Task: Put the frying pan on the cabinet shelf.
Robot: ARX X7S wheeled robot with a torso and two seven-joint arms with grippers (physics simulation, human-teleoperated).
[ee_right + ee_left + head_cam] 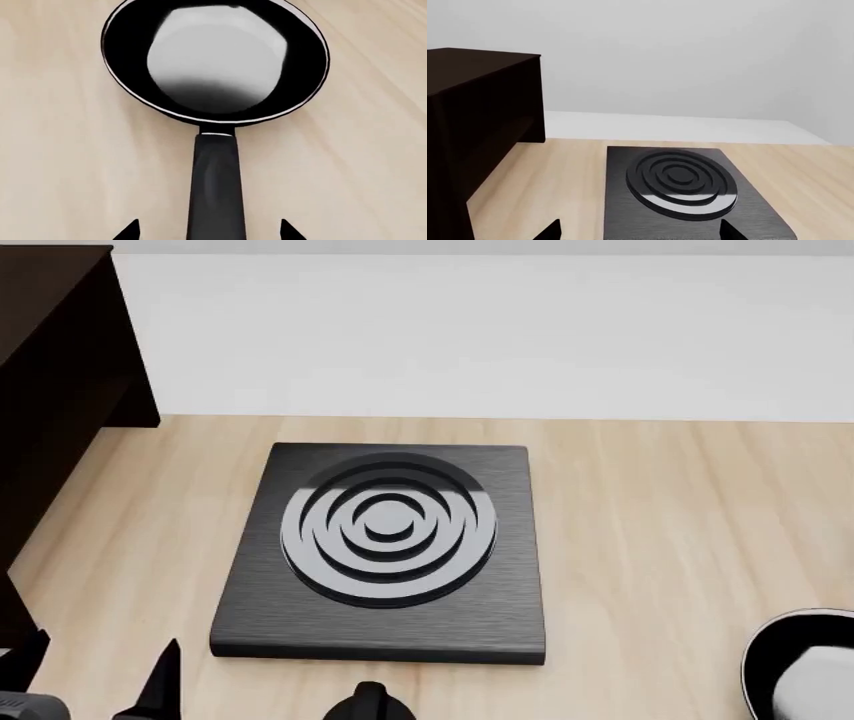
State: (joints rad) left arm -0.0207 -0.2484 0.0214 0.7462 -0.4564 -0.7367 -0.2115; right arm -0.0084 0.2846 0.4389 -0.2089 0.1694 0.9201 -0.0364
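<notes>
The frying pan [217,60] lies flat on the pale wooden tabletop, black with a thin silvery rim and a grey-white inside. Its long black handle [215,185] runs back between my right gripper's [208,231] open fingertips, with a gap on each side. In the head view only part of the pan shows, at the bottom right. The dark brown cabinet [474,115] stands at the table's left end [54,350]; I see its top and side, no inner shelf. My left gripper [640,231] is open and empty by the hob's near left corner.
A square black hob [387,545] with concentric rings lies in the middle of the tabletop [667,500] and also shows in the left wrist view [684,190]. A white wall stands behind the table. A small black rounded part [367,702] shows at the head view's bottom edge.
</notes>
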